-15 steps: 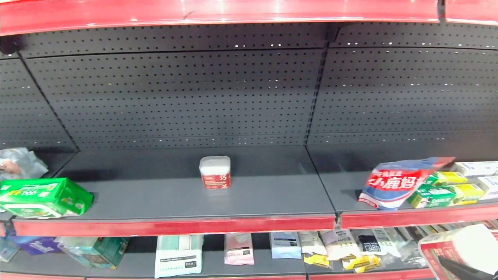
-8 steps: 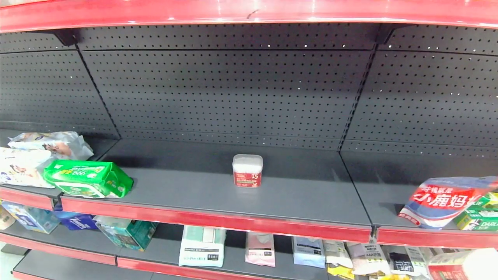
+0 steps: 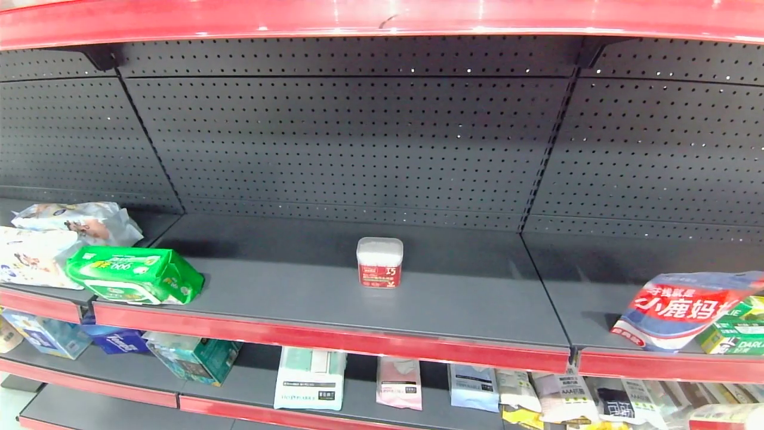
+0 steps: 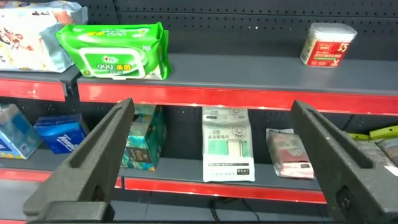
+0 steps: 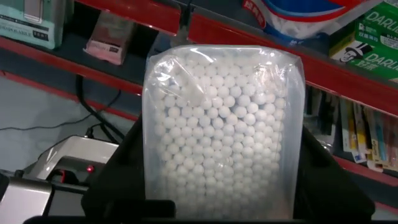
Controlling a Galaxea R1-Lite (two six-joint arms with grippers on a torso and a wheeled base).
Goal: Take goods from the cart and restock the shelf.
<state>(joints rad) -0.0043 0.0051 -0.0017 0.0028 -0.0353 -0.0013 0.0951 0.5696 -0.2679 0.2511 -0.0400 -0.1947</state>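
My right gripper point(image 5: 221, 186) is shut on a clear tub of white cotton swabs point(image 5: 222, 124), its dark fingers point(image 5: 121, 174) pressing both sides. The tub's red-labelled edge point(image 3: 722, 413) peeks in at the bottom right of the head view, below the shelf level. A matching cotton swab tub point(image 3: 379, 263) stands upright alone in the middle of the grey shelf board point(image 3: 370, 310); the left wrist view has it too point(image 4: 328, 45). My left gripper point(image 4: 211, 162) hangs open and empty in front of the lower shelves.
A green wipes pack point(image 3: 134, 275) and soft packs point(image 3: 42, 248) lie at the shelf's left. A red-and-blue bag point(image 3: 680, 310) and green boxes point(image 3: 737, 328) sit at the right. Bare board surrounds the lone tub. Boxes and packets point(image 3: 310, 377) rest on the shelf below.
The head camera swung between the oldest frame and half a second ago, shifting the whole picture. Since then the held tub has sunk toward the bottom right edge.
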